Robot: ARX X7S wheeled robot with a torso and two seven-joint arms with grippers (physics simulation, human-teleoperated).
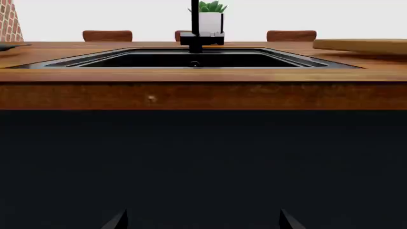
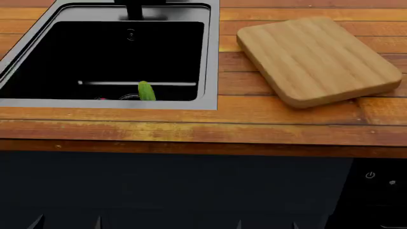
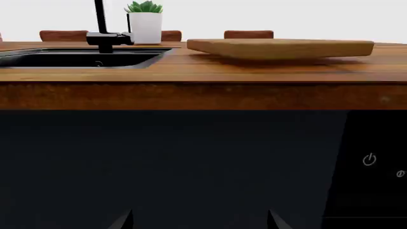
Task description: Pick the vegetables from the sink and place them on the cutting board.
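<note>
The sink [image 2: 212,57] is set into the countertop at the left. Inside it, near the front wall, one green end of the cucumber [image 2: 146,90] shows, with a red sliver of the tomato [image 2: 102,98] beside it; the rest of both is hidden by the rim. The cutting board [image 2: 318,57] lies bare on the counter to the right of the sink. My left gripper [image 2: 68,223] and right gripper [image 2: 267,224] hang low in front of the dark cabinet, below counter level, both open and empty. The left wrist view faces the sink [image 1: 190,59]; the right wrist view faces the board [image 3: 279,47].
A black faucet [image 1: 194,28] and a white potted plant [image 3: 145,21] stand behind the sink. Brown chair backs [image 1: 106,35] line the far side. The counter's front edge [image 2: 190,145] overhangs the cabinet. A dark appliance panel with a power symbol [image 2: 370,175] is at the lower right.
</note>
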